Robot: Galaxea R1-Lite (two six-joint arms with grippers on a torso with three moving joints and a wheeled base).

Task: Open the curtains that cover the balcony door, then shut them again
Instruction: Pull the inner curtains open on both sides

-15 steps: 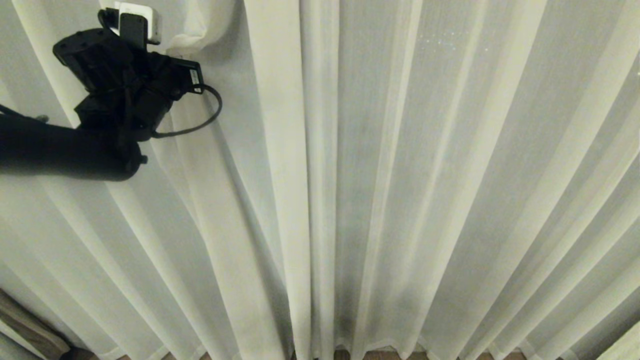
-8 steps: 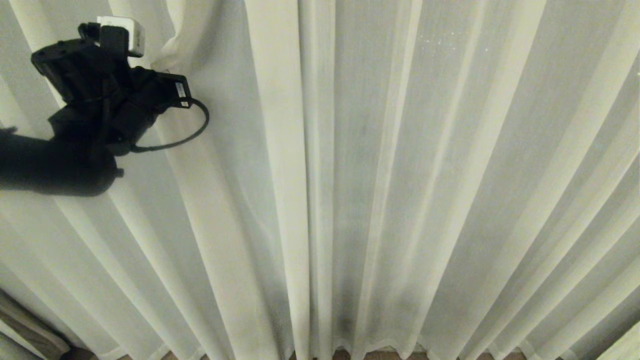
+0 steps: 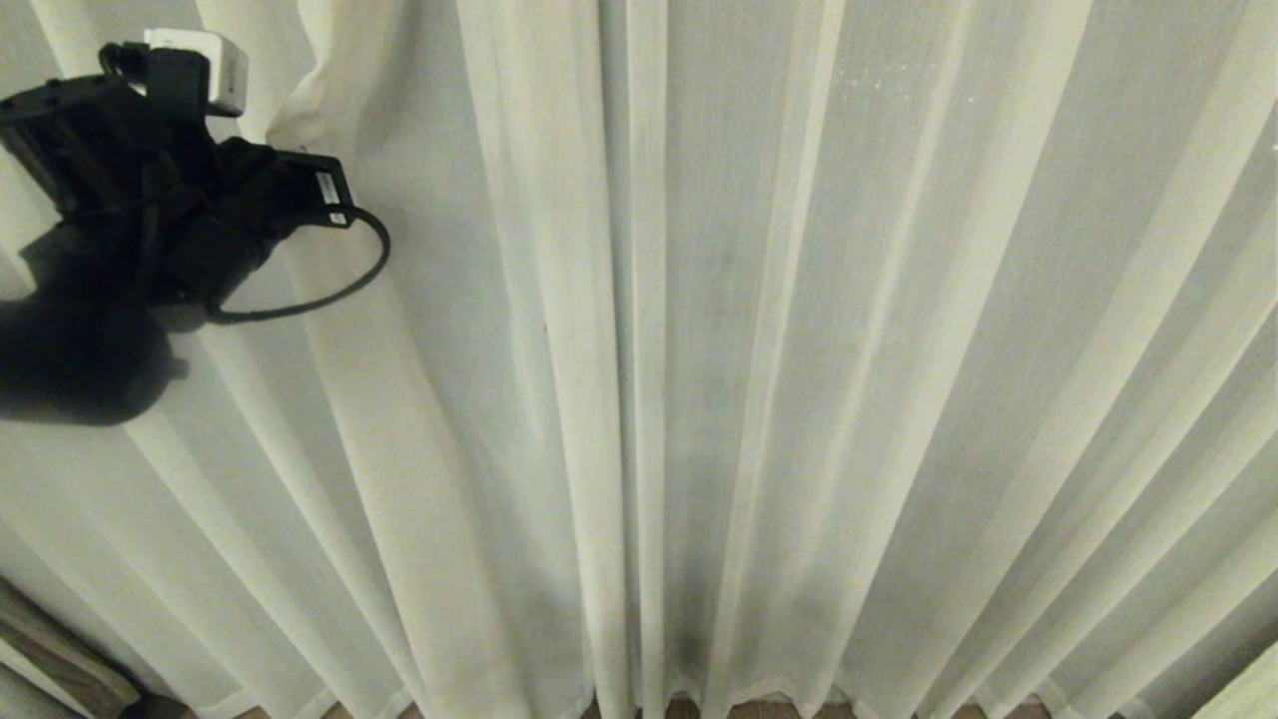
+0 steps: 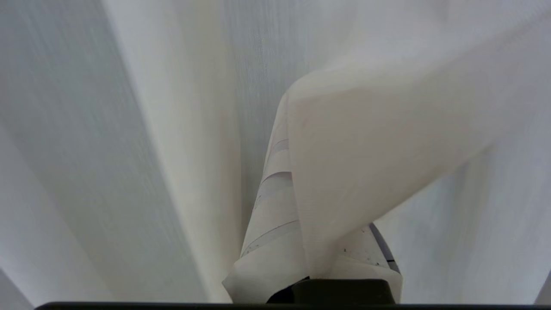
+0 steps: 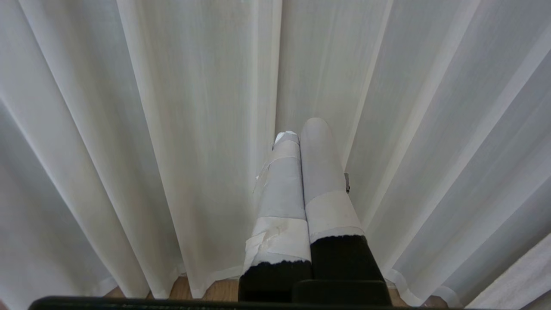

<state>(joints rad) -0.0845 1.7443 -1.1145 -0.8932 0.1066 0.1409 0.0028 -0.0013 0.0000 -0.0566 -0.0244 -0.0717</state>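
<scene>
At the far left of the head view we have our left gripper (image 3: 255, 110) raised high against the curtains (image 3: 719, 359), its fingers pinched tight on a fold of the sheer fabric. In the left wrist view that fold drapes over the taped fingers (image 4: 275, 232) and is bunched between them, which is why the cloth around the pinch puckers into a small gathered knot (image 3: 300, 100) while the pleats elsewhere hang straight. We judge that we grip high on the panel, and not low near the hem, so that a sideways pull carries to the rail above instead of only swinging the loose bottom edge.

Moving right, the pleats just beside the grip lean toward it, slanting up and to the left. Farther right they fall in their own even fan down to the hem (image 3: 759, 694), where a thin strip of wooden floor (image 3: 679, 709) shows.

The balcony door is nowhere visible; the fabric covers the whole view, so we take the opening as barely begun.

Our right gripper (image 5: 301, 137) is parked level in front of the curtains, well above the hem, its two taped fingers pressed together on nothing, since we judge this pull needs only one arm.
</scene>
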